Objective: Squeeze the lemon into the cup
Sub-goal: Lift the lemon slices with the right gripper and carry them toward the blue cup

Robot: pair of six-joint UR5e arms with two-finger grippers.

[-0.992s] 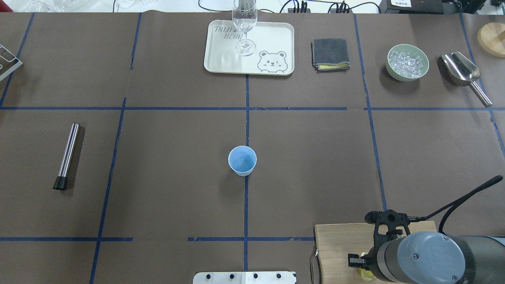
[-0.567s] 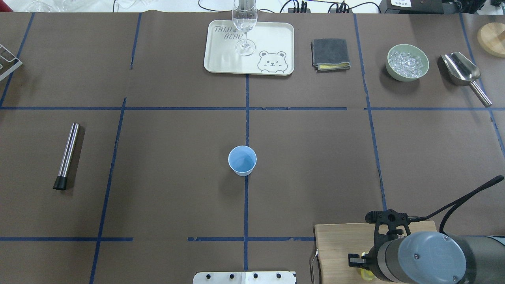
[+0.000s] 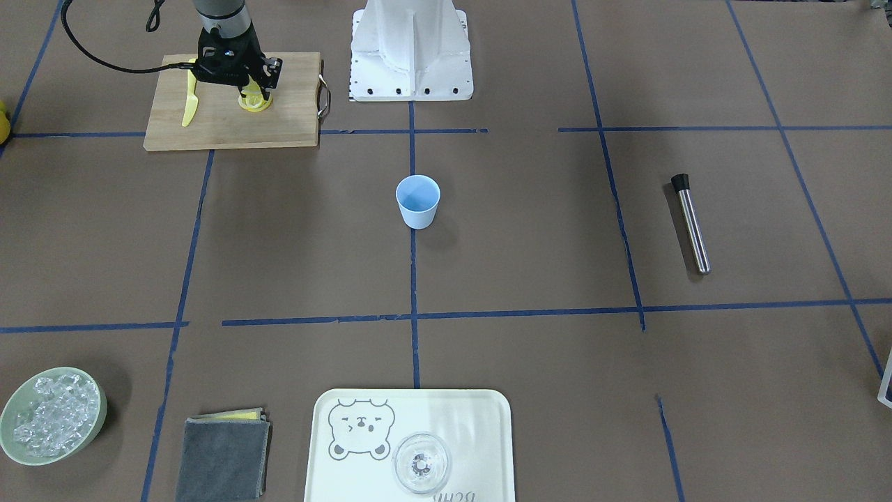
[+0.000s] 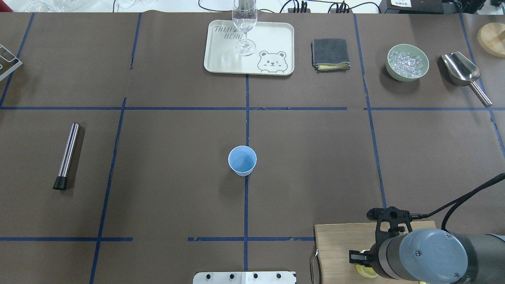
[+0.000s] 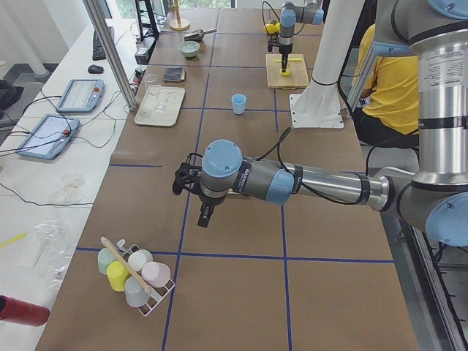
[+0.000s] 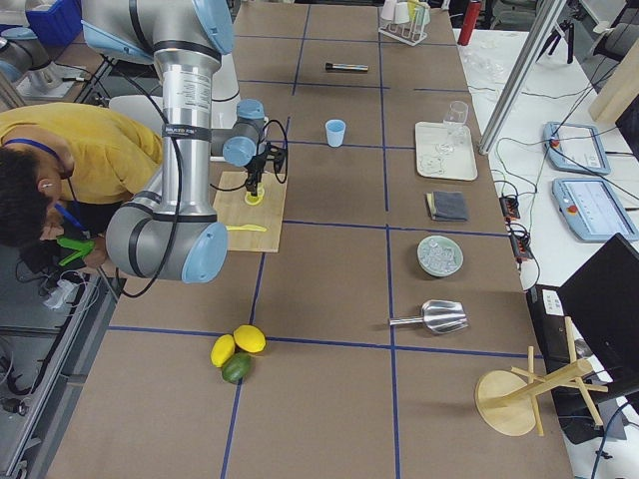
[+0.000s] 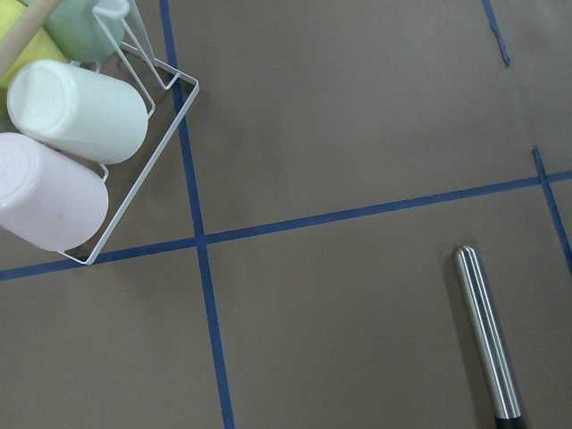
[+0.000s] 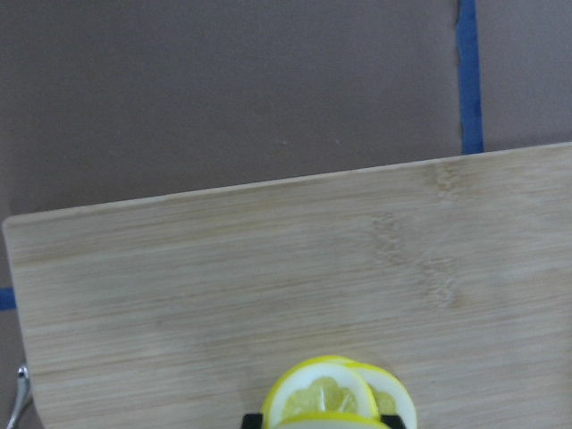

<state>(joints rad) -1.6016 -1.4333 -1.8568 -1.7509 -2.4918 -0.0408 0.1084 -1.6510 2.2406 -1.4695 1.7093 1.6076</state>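
The pale blue cup (image 4: 242, 159) stands upright at the table's middle and also shows in the front view (image 3: 418, 201). Two overlapping lemon slices lie on the wooden cutting board (image 4: 339, 244) at the near right. My right gripper (image 3: 255, 94) points down over them. In the right wrist view its fingertips (image 8: 254, 418) hug both sides of the front lemon slice (image 8: 323, 398), and it is partly open. My left gripper (image 5: 204, 217) hovers over the table's far left end near the steel rod; whether it is open or shut I cannot tell.
A yellow plastic knife (image 3: 189, 101) lies on the board. A tray (image 4: 221, 59) with a wine glass (image 4: 244, 27), a grey cloth (image 4: 330, 54), a green bowl of ice (image 4: 407, 62) and a scoop (image 4: 461, 71) line the far edge. A steel rod (image 4: 68, 156) lies left, beside a cup rack (image 7: 80, 134).
My right arm has shifted slightly over the cutting board and a little more of the yellow slice shows beneath it. The cup and everything else stay put.
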